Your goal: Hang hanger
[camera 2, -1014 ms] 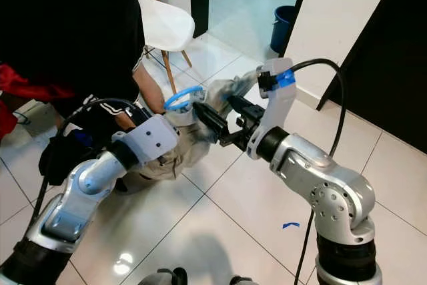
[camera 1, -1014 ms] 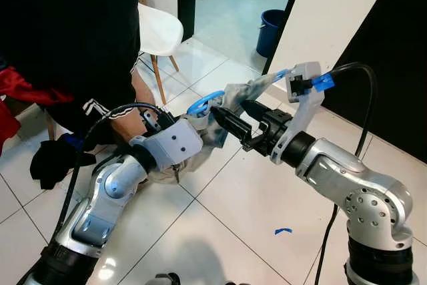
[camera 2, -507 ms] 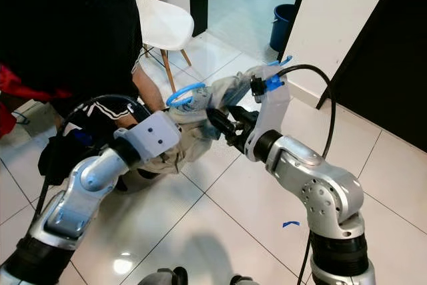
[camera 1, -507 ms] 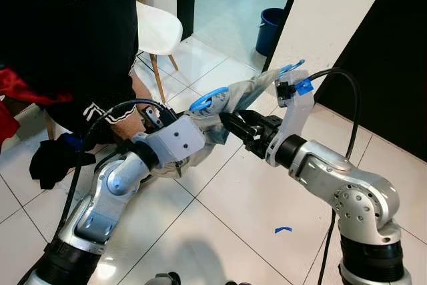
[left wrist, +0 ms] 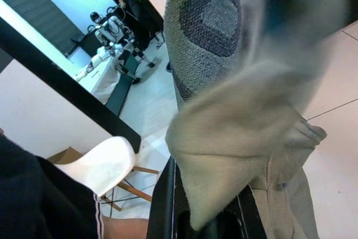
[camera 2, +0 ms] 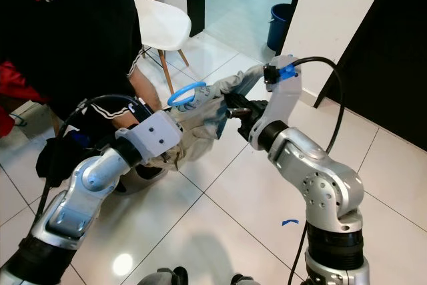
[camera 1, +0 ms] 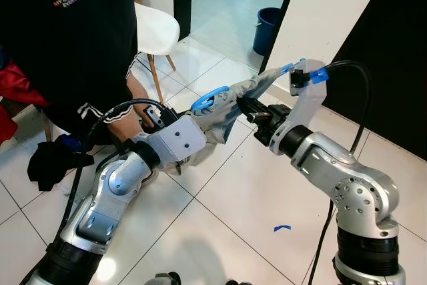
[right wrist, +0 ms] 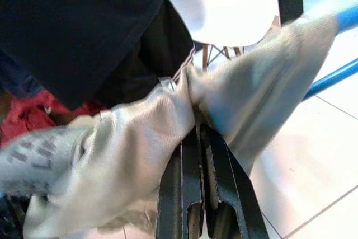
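I have a pale grey cloth garment [camera 1: 223,108] on a bright blue plastic hanger [camera 1: 208,98], held up in the air between my two arms, in front of a person in black clothes [camera 1: 67,38]. My right gripper [right wrist: 197,132] has its two black fingers pressed shut, pinching a fold of the cloth. My left gripper [left wrist: 201,216] is under the cloth, which drapes over it, so I cannot tell how wide its fingers are. To do this well, I think I should keep the pinch tight and move both arms together so the cloth stays on. Below is a shiny white tile floor [camera 1: 227,205]. A white chair [camera 1: 155,31] and a blue bucket [camera 1: 265,30] stand farther off.
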Robot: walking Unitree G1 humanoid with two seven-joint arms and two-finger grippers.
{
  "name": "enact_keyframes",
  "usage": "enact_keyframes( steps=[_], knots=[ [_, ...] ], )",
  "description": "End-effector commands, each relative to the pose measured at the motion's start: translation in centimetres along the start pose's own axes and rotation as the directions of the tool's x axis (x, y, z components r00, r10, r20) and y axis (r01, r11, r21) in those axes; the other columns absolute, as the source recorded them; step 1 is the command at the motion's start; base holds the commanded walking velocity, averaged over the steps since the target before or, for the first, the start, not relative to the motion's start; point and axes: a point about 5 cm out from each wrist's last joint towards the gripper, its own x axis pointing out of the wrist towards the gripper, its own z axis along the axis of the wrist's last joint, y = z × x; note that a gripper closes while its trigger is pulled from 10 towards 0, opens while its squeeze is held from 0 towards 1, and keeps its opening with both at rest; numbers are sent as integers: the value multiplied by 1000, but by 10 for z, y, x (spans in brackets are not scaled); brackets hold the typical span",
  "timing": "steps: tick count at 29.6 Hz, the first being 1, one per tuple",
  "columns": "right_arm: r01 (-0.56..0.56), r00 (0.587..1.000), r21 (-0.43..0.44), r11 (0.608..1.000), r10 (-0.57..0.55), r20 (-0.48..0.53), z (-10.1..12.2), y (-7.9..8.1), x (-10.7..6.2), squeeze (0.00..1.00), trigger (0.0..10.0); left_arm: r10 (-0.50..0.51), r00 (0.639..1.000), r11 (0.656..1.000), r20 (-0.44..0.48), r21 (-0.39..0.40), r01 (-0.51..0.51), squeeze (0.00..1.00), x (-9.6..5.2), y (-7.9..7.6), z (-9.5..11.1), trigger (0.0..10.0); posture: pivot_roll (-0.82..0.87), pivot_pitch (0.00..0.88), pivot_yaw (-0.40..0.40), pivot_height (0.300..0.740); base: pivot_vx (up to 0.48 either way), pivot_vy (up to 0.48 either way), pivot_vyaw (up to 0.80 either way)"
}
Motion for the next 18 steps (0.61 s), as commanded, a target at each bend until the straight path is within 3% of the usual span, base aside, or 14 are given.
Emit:
enact_keyframes(
  steps=[1, 13, 14, 15, 16, 17, 18],
  knots=[
    [2, 999, 25, 1000, -3, 35, 5, -2, -1, 0, 0, -8, 1000, 1000, 6, 0, 8, 0, 0, -5, 1, 10000, 58, 203, -53, 740, 0, 0, 0],
    [41, 998, 17, 999, -42, 44, 8, -13, -4, 0, 0, -3, 1000, 1000, -1, 4, 3, 0, 0, -4, -1, 10000, 57, 183, -55, 740, 0, 0, 0],
    [16, 999, 25, 1000, -17, 41, 8, -13, -6, 0, 1529, -2, 1000, 1000, -1, 6, 2, 0, 0, -4, -1, 10000, 57, 182, -55, 740, 0, 0, 0],
    [16, 999, 25, 1000, -17, 41, 8, -13, -6, 0, 1529, -2, 1000, 1000, -1, 6, 2, 0, 0, -4, -1, 10000, 57, 182, -55, 740, 0, 0, 0],
    [-52, 997, 34, 998, 50, 57, 11, -10, -11, 0, 10000, -1, 1000, 1000, -1, 8, 1, 0, -1, -4, -1, 10000, 57, 188, -56, 740, 0, 0, 0],
    [-52, 997, 34, 998, 50, 57, 11, -10, -11, 0, 10000, -1, 1000, 1000, -1, 8, 1, 0, -1, -4, -1, 10000, 57, 188, -56, 740, 0, 0, 0],
    [-124, 990, 43, 991, 120, 78, 16, -6, -18, 1000, 10000, 0, 1000, 1000, -1, 9, 0, 0, -1, -3, -1, 10000, 56, 189, -56, 740, 0, 0, 0]
  ],
)
